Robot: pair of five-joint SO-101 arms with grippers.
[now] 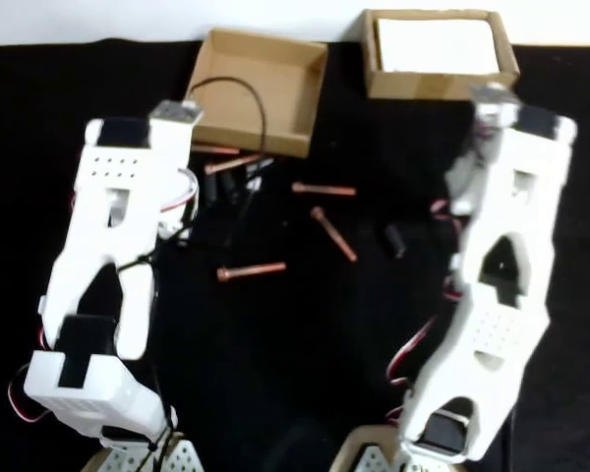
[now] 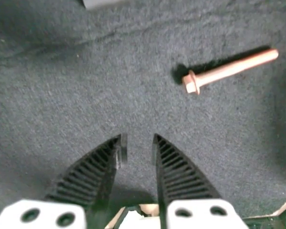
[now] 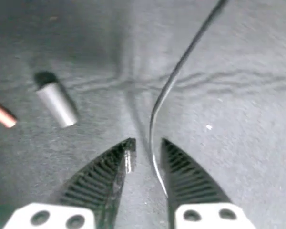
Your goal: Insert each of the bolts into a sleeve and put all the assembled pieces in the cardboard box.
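Bolts (image 1: 251, 270) from up high: five, loose on the black desk (image 1: 305, 344) below two cardboard boxes (image 1: 295, 74), sleeves (image 1: 394, 239) too bunched to count. Closer in, left gripper (image 2: 137, 143): jaws released, empty, one bolt (image 2: 229, 70) beyond. Right gripper (image 3: 145, 145): jaws released, thin cable (image 3: 155, 112) between, one sleeve (image 3: 57, 104) nearby.

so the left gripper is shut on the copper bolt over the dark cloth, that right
Not quite. The left gripper is over the dark cloth, but it is open and holds nothing: only cloth shows between its jaws, and the copper bolt lies on the cloth apart from it. The left wrist view shows this.
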